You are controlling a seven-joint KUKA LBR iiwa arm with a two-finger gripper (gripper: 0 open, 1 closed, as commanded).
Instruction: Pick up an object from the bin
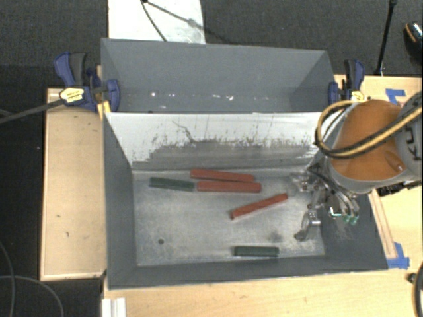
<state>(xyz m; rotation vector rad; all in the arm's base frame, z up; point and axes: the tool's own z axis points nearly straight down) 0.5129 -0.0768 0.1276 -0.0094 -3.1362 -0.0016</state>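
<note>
The robot's gripper (pixel 306 232) hung low at the right end of the grey metal bin (pixel 211 134), just above its scuffed floor. The wrist above it was masked by the arm's orange cover (pixel 363 147) and looped cables. Whether the gripper was open or closed, or had hold of anything, could not be made out amid the tangle of metal parts. Nearest to it lay a tilted reddish-brown flat stick (pixel 259 205), its raised right end just left of the gripper but apart from it, and a short dark green stick (pixel 256 250) near the front wall, to the gripper's lower left. Farther left, two long reddish-brown sticks (pixel 228 186) lay side by side, seemingly touching, with a second dark green stick (pixel 172 184) end-on at their left; whether it touched them was unclear.
</note>
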